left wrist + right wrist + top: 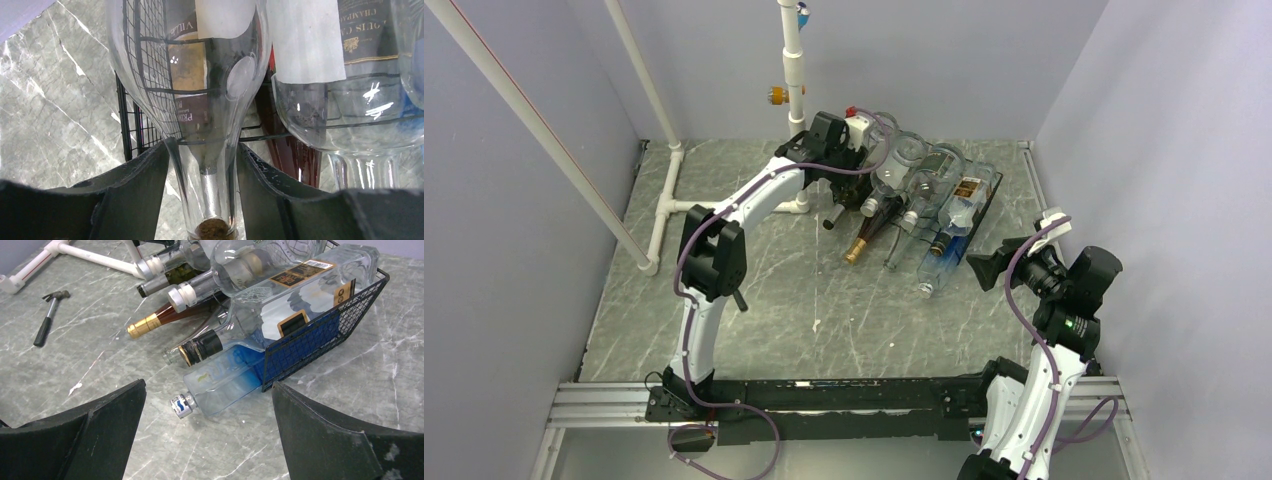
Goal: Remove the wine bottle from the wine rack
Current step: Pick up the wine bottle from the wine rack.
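Clear glass wine bottle (200, 100) with slim corked neck is lying in the black wire-grid wine rack (131, 131) on the grey marbled bench (50, 110). The left fingers (130, 195) are straddling its neck, tips against glass; firm grip or not, can't tell. The right fingers (100, 435) are hanging wide open, holding nothing.

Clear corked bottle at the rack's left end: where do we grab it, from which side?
Grip the clear corked bottle by its neck, coming from the mouth end. The neck is slim and juts free of the wine rack; the wide body lies in the wires beside a neighbouring bottle.
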Motion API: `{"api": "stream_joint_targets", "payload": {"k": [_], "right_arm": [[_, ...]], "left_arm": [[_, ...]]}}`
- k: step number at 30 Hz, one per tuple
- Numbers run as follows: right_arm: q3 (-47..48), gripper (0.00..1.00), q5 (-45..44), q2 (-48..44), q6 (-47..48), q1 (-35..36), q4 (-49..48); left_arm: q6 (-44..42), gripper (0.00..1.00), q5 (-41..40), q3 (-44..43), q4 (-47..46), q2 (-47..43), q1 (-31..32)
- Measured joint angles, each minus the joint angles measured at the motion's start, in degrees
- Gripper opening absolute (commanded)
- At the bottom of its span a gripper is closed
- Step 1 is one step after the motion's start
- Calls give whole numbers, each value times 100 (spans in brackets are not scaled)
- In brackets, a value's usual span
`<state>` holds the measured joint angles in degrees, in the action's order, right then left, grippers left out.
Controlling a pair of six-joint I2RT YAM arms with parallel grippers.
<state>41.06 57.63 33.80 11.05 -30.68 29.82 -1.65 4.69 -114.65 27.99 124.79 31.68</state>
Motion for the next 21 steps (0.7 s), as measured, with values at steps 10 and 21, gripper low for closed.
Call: {"api": "stream_joint_targets", "payload": {"k": [10,21], "right_arm": [[0,99,0,0,-15,0,0],[0,99,0,0,-15,-4,0]], "left_arm": [[83,54,-4,0,-79,94,0],[133,32,-24,0,-107,133,0]]}}
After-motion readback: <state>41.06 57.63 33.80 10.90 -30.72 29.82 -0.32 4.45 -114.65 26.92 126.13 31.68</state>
